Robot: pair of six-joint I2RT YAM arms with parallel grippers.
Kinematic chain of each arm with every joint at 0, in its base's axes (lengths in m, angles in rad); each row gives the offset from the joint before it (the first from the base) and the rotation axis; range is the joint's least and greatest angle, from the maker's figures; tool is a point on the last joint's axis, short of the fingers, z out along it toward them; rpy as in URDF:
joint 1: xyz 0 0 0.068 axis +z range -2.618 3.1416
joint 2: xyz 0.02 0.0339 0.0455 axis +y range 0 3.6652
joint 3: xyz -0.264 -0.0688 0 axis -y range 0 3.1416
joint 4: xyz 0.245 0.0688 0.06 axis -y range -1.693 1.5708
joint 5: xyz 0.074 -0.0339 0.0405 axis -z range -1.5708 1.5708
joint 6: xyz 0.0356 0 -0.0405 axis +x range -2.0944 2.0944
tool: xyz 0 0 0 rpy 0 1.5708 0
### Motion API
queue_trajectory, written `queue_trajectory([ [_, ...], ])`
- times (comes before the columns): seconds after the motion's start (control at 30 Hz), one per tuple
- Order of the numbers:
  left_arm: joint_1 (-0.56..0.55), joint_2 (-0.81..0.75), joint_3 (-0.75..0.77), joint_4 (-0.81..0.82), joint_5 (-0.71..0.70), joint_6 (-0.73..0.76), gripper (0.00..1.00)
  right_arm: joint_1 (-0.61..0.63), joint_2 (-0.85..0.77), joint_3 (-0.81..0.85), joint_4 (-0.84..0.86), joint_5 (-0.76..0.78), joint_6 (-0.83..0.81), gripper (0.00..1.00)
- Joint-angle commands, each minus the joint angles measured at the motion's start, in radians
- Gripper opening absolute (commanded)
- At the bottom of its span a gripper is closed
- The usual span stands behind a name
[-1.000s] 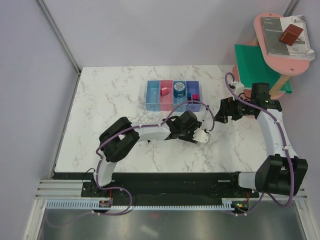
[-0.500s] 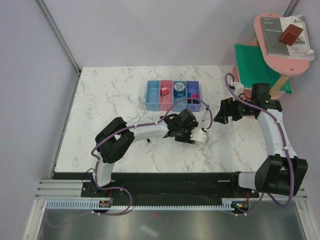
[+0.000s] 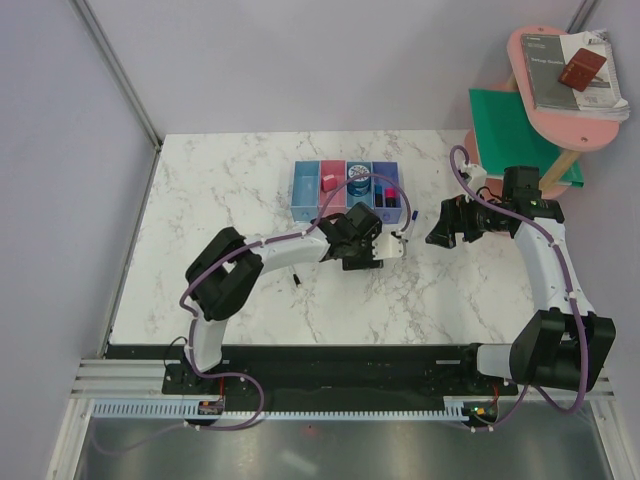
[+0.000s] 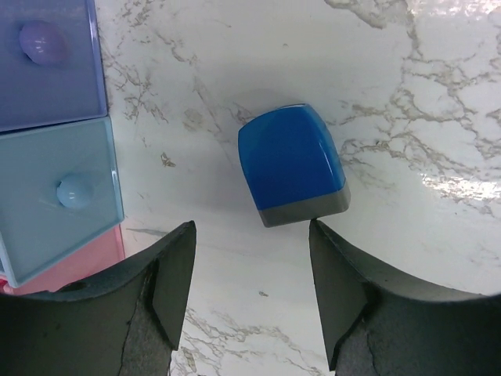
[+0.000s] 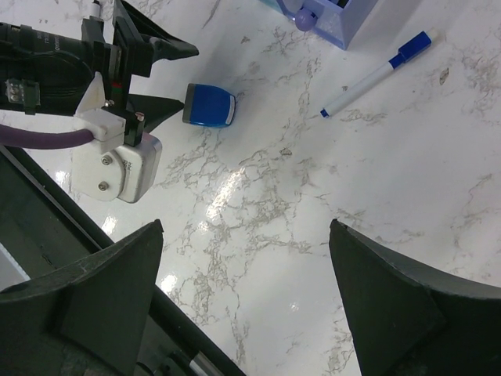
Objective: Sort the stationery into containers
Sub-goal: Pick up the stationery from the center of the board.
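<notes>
Blue block (image 4: 291,164) lies on the table (image 4: 430,117), just beyond the left gripper (image 4: 250,235); jaws wide apart, not touching it. Bins (image 4: 78,149) close beside. Marker (image 5: 376,74) lies near the bins. Right gripper (image 5: 246,231) spread wide, empty.

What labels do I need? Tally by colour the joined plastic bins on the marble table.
Light blue rectangular plastic bins: 2
Pink rectangular plastic bin: 1
Purple-blue rectangular plastic bin: 1
Total: 4
</notes>
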State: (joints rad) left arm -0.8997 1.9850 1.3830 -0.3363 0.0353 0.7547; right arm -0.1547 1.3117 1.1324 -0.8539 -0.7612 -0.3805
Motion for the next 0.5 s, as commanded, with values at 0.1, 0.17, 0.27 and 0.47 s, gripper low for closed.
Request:
queue_trajectory([
  [0.1,-0.005,0.017,0.105,-0.082,0.048,-0.100,0.67,-0.011,-0.009,0.013,-0.016,-0.024,-0.040,0.94],
  [0.17,-0.005,0.012,0.113,-0.113,0.057,-0.103,0.67,-0.013,-0.005,0.015,-0.016,-0.030,-0.040,0.94],
  [0.27,-0.005,0.006,0.129,-0.156,0.060,-0.106,0.67,-0.016,-0.003,0.020,-0.016,-0.033,-0.041,0.94],
  [0.47,-0.005,0.017,0.183,-0.208,0.090,-0.181,0.67,-0.017,-0.002,0.017,-0.016,-0.039,-0.043,0.95],
])
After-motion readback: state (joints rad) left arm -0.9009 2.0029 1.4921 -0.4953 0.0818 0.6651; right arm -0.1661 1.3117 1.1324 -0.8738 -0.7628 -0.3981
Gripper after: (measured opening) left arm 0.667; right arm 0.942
